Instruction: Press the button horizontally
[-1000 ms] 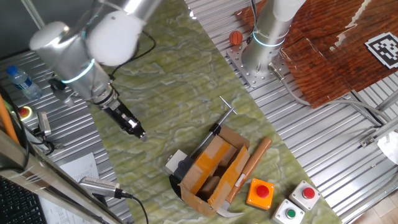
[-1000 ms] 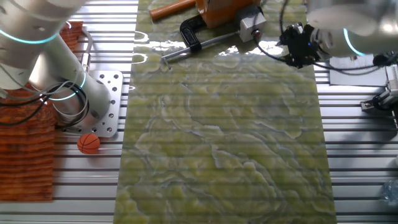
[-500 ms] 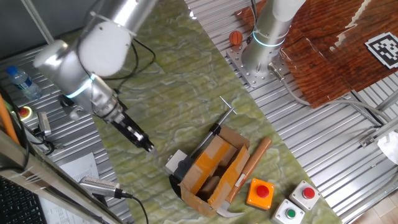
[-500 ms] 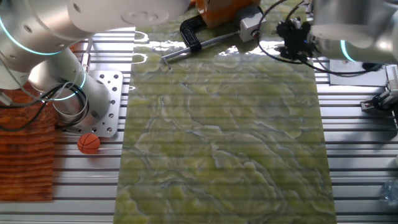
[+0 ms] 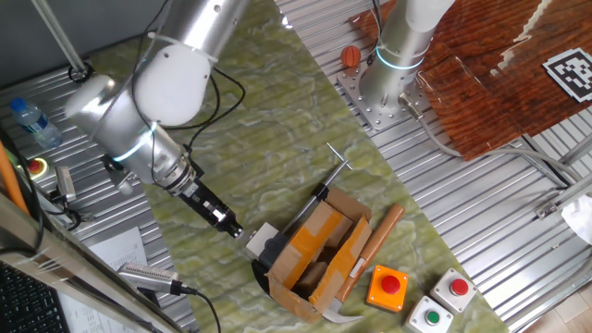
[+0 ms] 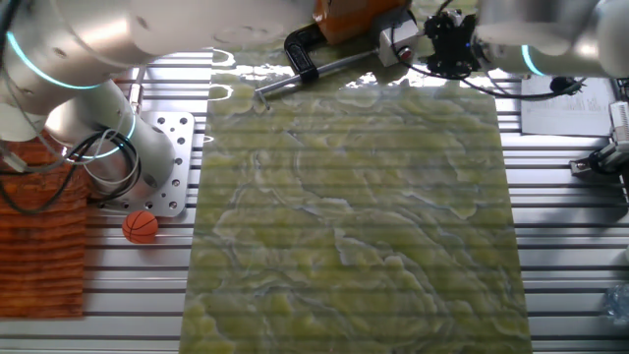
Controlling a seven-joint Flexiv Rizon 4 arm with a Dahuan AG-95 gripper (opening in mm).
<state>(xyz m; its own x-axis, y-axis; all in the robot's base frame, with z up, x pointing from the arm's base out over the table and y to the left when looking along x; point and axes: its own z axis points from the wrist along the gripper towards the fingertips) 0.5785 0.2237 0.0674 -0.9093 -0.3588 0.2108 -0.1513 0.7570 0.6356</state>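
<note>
The button (image 5: 260, 238) is a small whitish-grey square box with a black part, lying on the green mat against the left end of the brown carton (image 5: 321, 252). It also shows in the other fixed view (image 6: 395, 40) at the top edge. My gripper (image 5: 234, 229) points down and to the right at the box's left side, its fingers together in one narrow tip with nothing held. The tip is right at the box; I cannot tell whether it touches. In the other fixed view the gripper (image 6: 425, 45) is just right of the box.
A black clamp (image 6: 303, 54) and a wooden-handled hammer (image 5: 374, 247) lie against the carton. An orange box with a red button (image 5: 387, 286) and two grey button boxes (image 5: 442, 302) stand to the right. The arm's base (image 5: 388, 74) stands at the back.
My gripper has moved down and to the right across the mat, from well clear of the button box to right at its left side. The box and carton have not moved.
</note>
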